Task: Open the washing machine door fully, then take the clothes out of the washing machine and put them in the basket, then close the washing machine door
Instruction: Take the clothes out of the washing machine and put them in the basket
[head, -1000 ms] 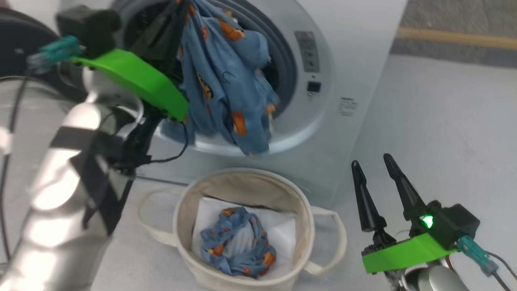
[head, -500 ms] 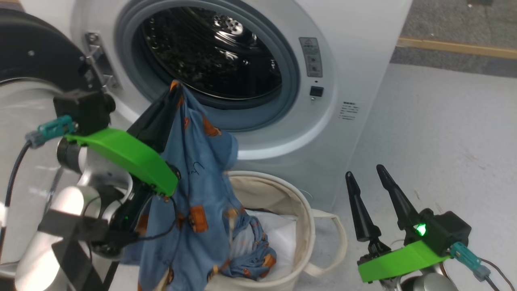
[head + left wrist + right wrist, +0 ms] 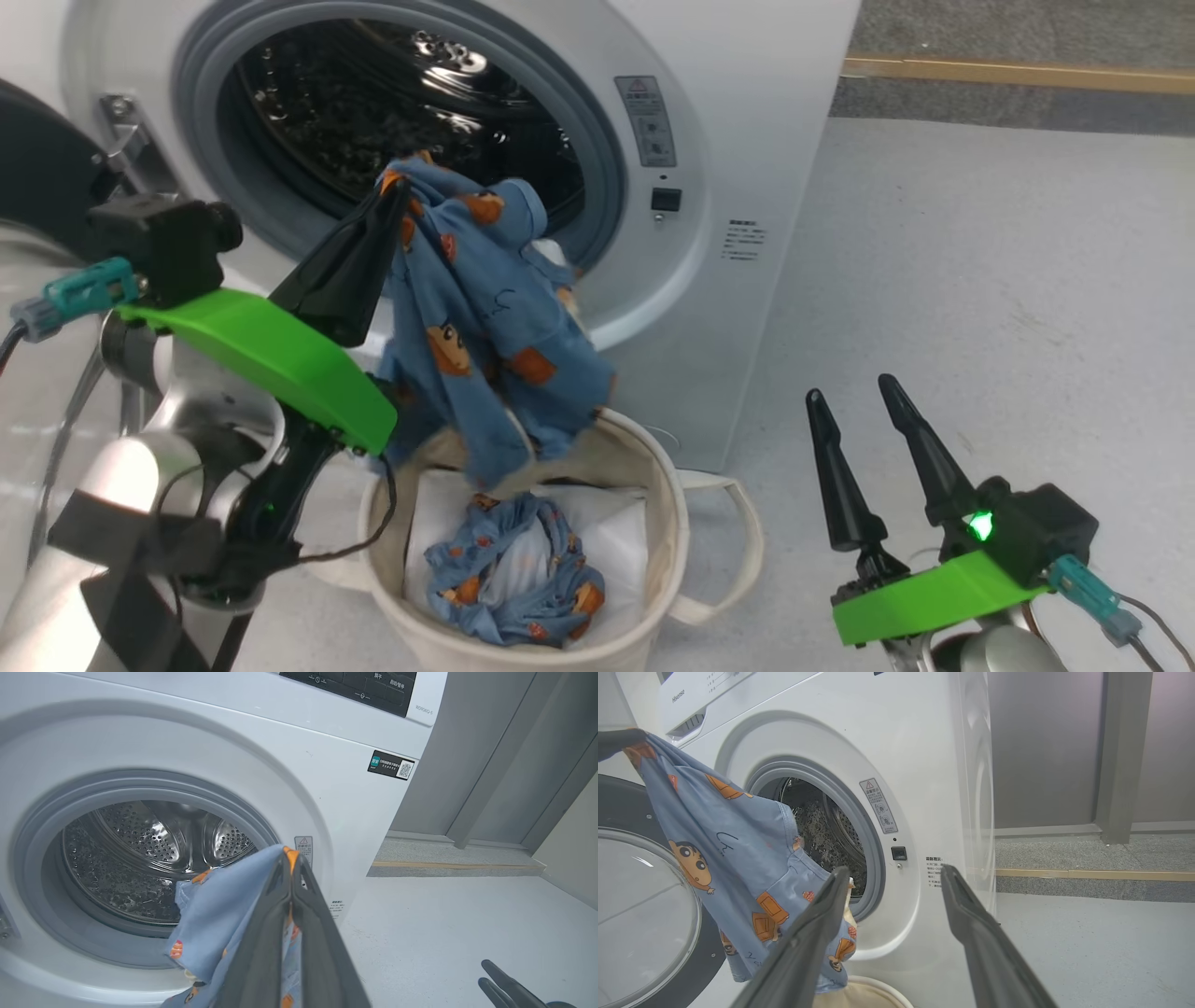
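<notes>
Left gripper (image 3: 399, 187): fingers clamp garment (image 3: 485, 317) over basket (image 3: 656, 448). Right gripper (image 3: 850, 389): fingers apart, empty. Risk: loose hem drapes outside rim.

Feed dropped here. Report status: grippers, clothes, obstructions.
Left gripper shut on bear-print garment, hanging over basket. Right gripper open, empty. Second garment lies in basket. Door open, nothing in the way.

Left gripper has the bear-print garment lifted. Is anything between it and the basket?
Nothing visible does. The garment hangs from the shut left gripper, its lower edge just over the rear rim of the basket. The basket mouth is open; inside lie another bear-print garment and a white sheet.
</notes>
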`<state>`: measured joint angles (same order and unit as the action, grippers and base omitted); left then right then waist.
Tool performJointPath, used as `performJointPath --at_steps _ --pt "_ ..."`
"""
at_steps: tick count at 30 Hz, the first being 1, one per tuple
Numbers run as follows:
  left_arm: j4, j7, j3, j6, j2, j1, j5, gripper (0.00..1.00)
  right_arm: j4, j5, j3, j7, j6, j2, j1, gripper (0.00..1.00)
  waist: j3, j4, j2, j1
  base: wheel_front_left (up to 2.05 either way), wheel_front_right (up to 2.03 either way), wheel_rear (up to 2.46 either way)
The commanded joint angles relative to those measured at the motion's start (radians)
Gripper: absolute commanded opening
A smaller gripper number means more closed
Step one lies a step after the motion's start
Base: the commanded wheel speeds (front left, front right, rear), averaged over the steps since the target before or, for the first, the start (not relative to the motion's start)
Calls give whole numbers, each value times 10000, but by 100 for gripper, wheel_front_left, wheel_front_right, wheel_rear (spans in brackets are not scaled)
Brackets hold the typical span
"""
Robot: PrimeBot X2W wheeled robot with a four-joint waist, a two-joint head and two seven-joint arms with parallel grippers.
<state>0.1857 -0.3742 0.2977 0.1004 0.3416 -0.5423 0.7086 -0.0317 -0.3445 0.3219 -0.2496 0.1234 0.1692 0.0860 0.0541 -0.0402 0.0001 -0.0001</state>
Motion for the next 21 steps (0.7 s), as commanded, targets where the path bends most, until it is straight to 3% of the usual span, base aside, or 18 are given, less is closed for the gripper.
performJointPath --at_steps 1,9,16,21 --pt "358 -45 -490 42 372 -441 23 0 -385 0 126 -121 73 -10 265 100 37 -120 -1 1 0 0 0" --pt "-548 443 -150 -223 145 431 103 0 -459 64 101 -121 73 -18 362 100 398 -401 -1 1 0 0 0" --pt "-2964 2436 249 -1220 -232 835 -324 0 -497 144 105 -121 73 -24 548 100 848 -606 -1 1 0 0 0" --pt "-5280 3990 327 -1646 -690 693 -514 0 -541 222 142 -122 73 -23 677 100 1246 -839 -1 1 0 0 0"
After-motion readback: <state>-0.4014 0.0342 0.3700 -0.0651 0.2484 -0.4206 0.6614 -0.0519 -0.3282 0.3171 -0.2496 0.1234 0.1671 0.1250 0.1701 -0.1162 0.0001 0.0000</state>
